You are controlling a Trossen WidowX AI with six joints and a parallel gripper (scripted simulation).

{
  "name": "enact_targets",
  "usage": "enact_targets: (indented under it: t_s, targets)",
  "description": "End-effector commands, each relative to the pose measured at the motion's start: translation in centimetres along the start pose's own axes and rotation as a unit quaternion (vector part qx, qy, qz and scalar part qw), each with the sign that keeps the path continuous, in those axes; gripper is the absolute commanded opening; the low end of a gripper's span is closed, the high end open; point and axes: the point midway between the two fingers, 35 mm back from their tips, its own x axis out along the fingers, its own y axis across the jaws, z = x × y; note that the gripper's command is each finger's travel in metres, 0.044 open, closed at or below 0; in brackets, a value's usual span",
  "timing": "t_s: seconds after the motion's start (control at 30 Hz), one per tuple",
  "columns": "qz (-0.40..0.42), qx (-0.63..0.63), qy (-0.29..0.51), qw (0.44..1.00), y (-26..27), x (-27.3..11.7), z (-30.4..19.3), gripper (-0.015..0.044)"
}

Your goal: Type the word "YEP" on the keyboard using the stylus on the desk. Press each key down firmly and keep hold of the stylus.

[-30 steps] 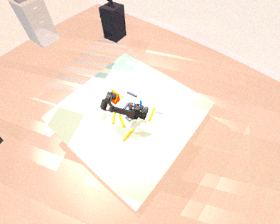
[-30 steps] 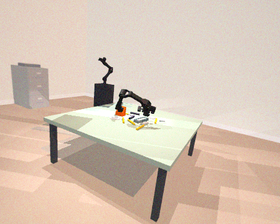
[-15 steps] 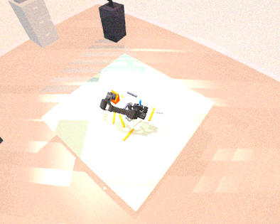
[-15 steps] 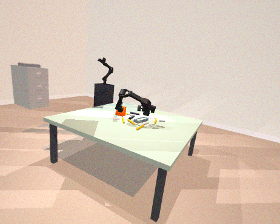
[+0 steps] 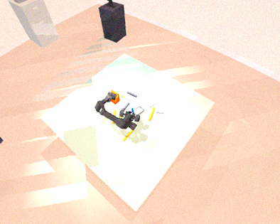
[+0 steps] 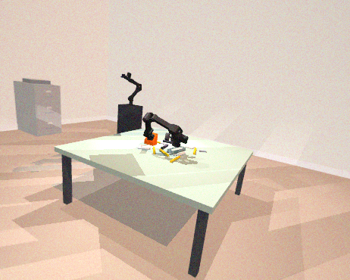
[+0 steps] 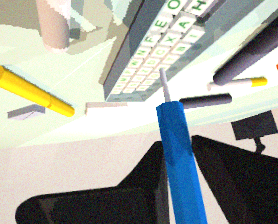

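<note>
The keyboard point(image 7: 172, 37) point(image 6: 176, 150) is a grey tray with rows of white keys with green letters, lying tilted across the upper middle of the wrist view. My gripper point(image 7: 176, 144) is shut on the blue stylus point(image 7: 181, 165) point(image 5: 132, 110). The stylus's thin pale tip points away from the fingers and overlaps the keyboard's near right edge, beside the small outer keys. I cannot tell whether the tip touches a key. The letters nearest the tip are too small and blurred to read surely. In the top and exterior views the arm bends over the keyboard and hides part of it.
A yellow stick point(image 7: 35, 94) and a pale block point(image 7: 106, 108) lie left of the keyboard. Dark cylinders point(image 7: 250, 52) point(image 7: 207, 101) and a white stick with a yellow end point(image 7: 237, 84) lie right. A pinkish cylinder point(image 7: 54, 25) is upper left. An orange block point(image 5: 116, 98) point(image 6: 151, 141) is by the arm's base.
</note>
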Motion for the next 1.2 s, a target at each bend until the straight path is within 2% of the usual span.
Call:
enact_targets:
  t_s: [0.0,0.43,0.53,1.17]
  targets:
    - [-0.004,-0.007,-0.002,1.000,-0.4,-0.5,0.0,0.0000]
    - [-0.004,-0.007,-0.002,1.000,-0.5,0.7,1.8,0.0000]
    - [-0.004,-0.007,-0.002,1.000,-0.5,0.8,1.9,0.0079]
    - [-0.004,-0.007,-0.002,1.000,-0.6,0.9,2.2,0.0081]
